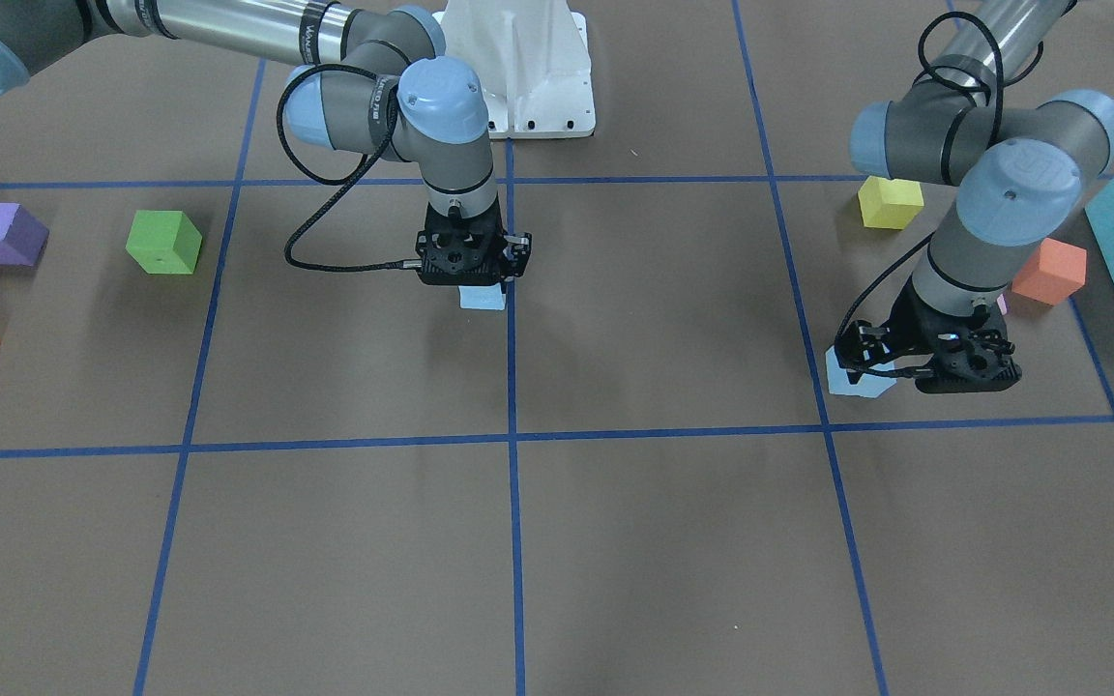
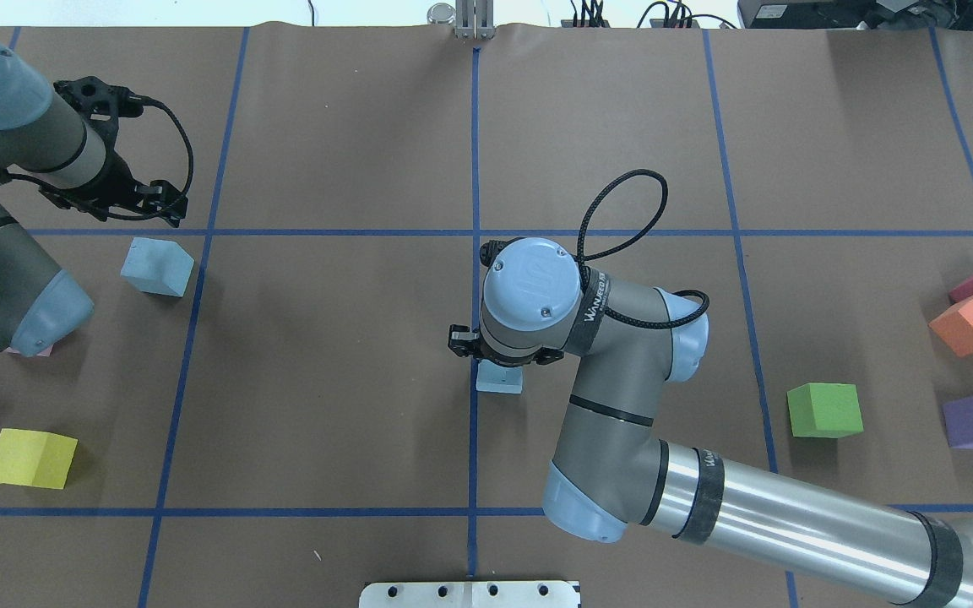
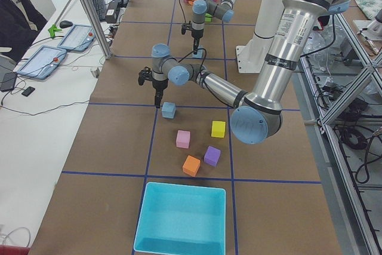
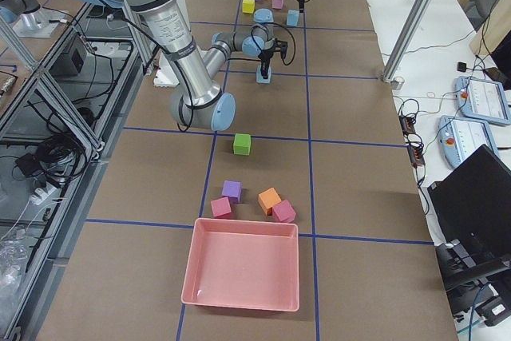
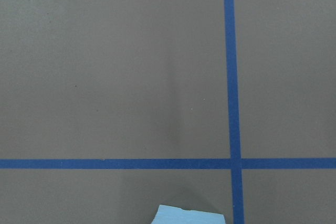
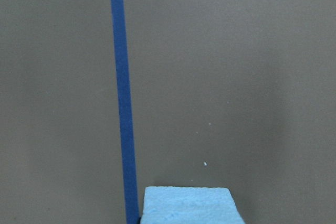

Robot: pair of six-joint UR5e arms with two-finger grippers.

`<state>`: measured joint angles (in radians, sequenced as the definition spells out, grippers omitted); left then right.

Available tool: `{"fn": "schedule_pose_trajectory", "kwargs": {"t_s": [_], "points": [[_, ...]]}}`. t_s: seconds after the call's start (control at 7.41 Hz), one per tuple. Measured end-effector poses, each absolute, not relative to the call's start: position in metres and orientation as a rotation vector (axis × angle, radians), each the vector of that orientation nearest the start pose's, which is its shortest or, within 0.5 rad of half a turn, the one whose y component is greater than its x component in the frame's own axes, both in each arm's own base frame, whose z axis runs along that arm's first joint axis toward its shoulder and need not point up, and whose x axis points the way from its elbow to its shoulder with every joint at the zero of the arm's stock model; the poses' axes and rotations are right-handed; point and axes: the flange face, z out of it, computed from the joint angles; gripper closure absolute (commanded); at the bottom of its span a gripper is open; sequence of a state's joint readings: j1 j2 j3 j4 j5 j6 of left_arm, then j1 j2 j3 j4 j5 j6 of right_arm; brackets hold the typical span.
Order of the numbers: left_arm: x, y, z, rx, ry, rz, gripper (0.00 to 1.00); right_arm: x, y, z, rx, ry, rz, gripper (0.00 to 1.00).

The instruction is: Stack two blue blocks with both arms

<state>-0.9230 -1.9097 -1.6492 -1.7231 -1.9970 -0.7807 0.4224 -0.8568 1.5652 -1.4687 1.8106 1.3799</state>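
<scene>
Blue block (image 2: pixel 157 266) whole overhead, half-hidden front; left tool (image 3: pixel 156 101): open, empty; right tool (image 1: pixel 478 282): state unclear.

even, diffuse light from overhead washes the brown surface (image 1: pixel 615 561), leaving only soft, faint shadows, like the dim patch just beside the green cube (image 1: pixel 163 242). a bright sheen streaks the silver tube of the right arm (image 2: pixel 790 515). the wide views are sharp; the wrist views are softer and grainy, a pale blue block (image 6: pixel 186 205) cropped at the bottom.
</scene>
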Motion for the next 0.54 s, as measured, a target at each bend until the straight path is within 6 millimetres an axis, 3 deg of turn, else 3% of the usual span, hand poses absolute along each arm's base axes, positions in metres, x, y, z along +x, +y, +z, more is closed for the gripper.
{"fn": "schedule_pose_trajectory", "kwargs": {"t_s": [0.27, 0.4, 0.54], "points": [[0.309, -0.559, 0.427, 0.156, 0.679, 0.002, 0.02, -0.61, -0.392, 0.206, 0.031, -0.856, 0.126, 0.45], [0.309, -0.559, 0.427, 0.157, 0.678, 0.003, 0.02, -0.611, -0.393, 0.203, 0.031, -0.858, 0.126, 0.16], [0.31, -0.559, 0.426, 0.157, 0.679, 0.002, 0.02, -0.611, -0.393, 0.204, 0.032, -0.855, 0.124, 0.0]]}}
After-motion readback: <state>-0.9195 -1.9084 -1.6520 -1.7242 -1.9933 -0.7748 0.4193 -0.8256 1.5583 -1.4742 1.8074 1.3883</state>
